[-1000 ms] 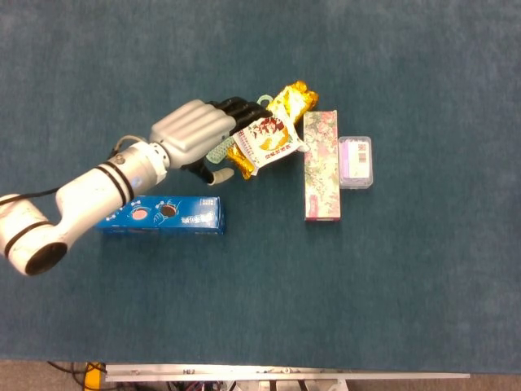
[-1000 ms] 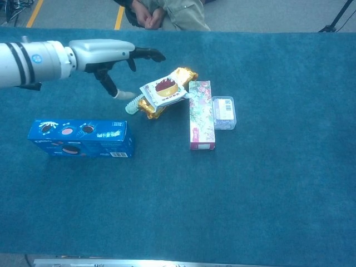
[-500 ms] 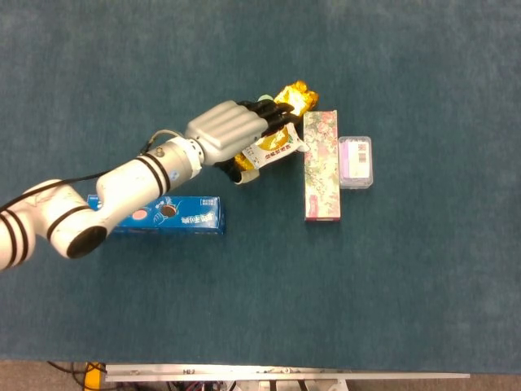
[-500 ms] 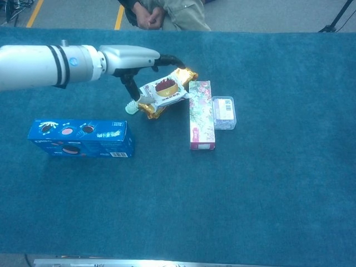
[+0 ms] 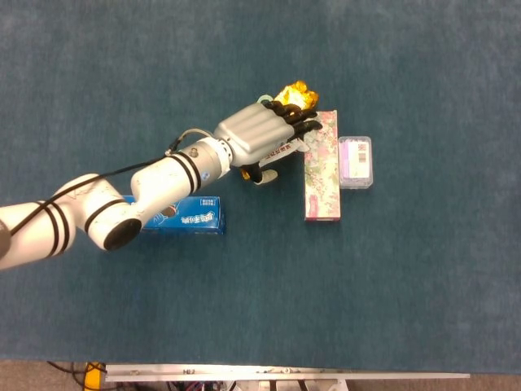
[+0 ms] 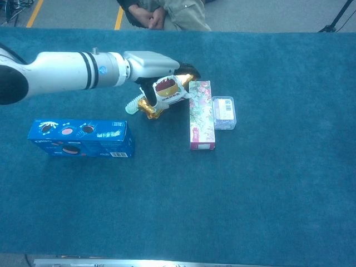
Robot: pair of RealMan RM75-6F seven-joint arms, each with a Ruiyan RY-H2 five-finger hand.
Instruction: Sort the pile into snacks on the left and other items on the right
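Note:
My left hand (image 5: 264, 138) (image 6: 153, 64) lies spread over the pile. Its fingertips reach past the far edge of a white snack packet (image 6: 168, 90) (image 5: 283, 152), and its thumb sits at the packet's near left edge. The packet rests on a gold foil packet (image 5: 295, 94) (image 6: 149, 109); both lie on the table, largely hidden from the head view. A pale green stick-like item (image 6: 131, 107) pokes out to the left. A long floral box (image 5: 321, 167) (image 6: 201, 114) and a small clear plastic box (image 5: 356, 161) (image 6: 224, 111) lie just right of the pile. My right hand is out of sight.
A blue cookie box (image 5: 191, 218) (image 6: 80, 138) lies at the left, partly under my forearm in the head view. A seated person (image 6: 161, 14) is beyond the far edge of the blue table cloth (image 5: 391, 285).
My left hand has moved right from beside the pile to over it, covering the white packet. The packet's left part is now under the thumb. Nothing else has shifted.

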